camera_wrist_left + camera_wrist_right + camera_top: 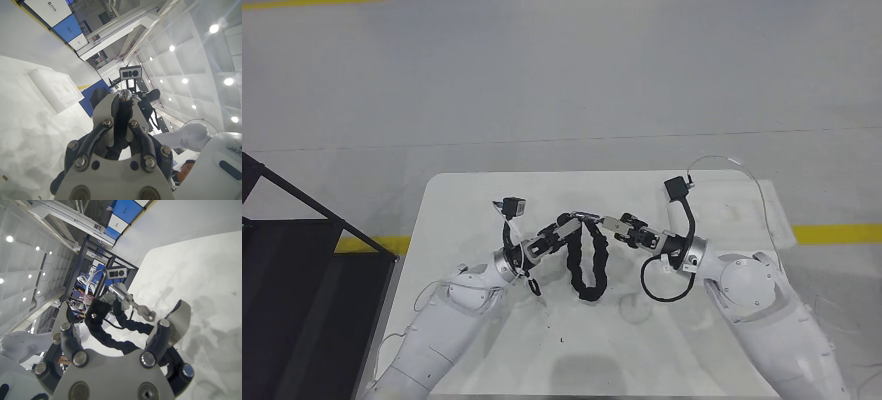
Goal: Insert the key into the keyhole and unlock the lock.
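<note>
A cable lock with a black fabric sleeve hangs in a loop between my two arms above the white table. My left gripper is shut on the sleeved cable just behind the lock's metal end. In the right wrist view the silver lock cylinder has a key sticking out of its keyhole. My right gripper stands open around the key. The key's head lies close to one finger, and whether they touch I cannot tell.
A white foam tray lies on the table beyond the grippers. A faint ring-shaped shadow falls on the table near the front. A black rack stands off the table's left side.
</note>
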Robot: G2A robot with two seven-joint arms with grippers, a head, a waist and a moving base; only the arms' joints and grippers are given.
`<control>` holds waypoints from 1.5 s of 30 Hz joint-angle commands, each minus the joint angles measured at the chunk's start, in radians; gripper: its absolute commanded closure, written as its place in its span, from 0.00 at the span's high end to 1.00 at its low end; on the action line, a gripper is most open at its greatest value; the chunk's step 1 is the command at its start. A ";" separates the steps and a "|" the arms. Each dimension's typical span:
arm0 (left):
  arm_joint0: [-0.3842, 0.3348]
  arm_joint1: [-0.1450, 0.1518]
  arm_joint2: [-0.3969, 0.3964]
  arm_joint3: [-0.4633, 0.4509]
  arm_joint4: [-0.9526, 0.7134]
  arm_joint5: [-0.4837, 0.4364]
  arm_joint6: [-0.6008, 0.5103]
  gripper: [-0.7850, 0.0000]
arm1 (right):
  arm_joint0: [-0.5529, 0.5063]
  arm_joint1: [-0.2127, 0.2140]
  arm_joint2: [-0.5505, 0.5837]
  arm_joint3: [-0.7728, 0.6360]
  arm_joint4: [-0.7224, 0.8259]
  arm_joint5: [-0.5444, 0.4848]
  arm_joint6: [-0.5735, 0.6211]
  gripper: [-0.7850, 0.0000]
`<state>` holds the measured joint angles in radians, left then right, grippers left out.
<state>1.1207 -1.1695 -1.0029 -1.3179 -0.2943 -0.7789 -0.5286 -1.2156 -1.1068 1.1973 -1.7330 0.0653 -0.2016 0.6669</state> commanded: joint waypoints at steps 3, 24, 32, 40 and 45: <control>0.003 0.001 -0.013 0.007 -0.006 -0.013 -0.008 0.00 | -0.017 0.006 0.029 0.000 -0.016 -0.002 0.006 1.00; -0.018 0.001 -0.030 0.055 -0.154 -0.233 -0.253 0.00 | -0.111 0.032 0.163 -0.041 -0.292 -0.439 -0.114 1.00; -0.031 0.004 -0.052 0.017 -0.012 -0.233 -0.250 0.00 | -0.111 0.032 0.163 -0.041 -0.292 -0.439 -0.114 1.00; -0.021 -0.001 -0.085 0.060 -0.110 -0.233 -0.279 0.00 | -0.111 0.032 0.163 -0.041 -0.292 -0.439 -0.114 1.00; -0.021 -0.002 -0.047 0.074 -0.283 -0.233 -0.279 0.00 | -0.111 0.032 0.163 -0.041 -0.292 -0.439 -0.114 1.00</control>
<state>1.1017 -1.1730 -1.0581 -1.2472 -0.5458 -1.0123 -0.8081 -1.3262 -1.0745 1.3605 -1.7740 -0.2268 -0.6404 0.5527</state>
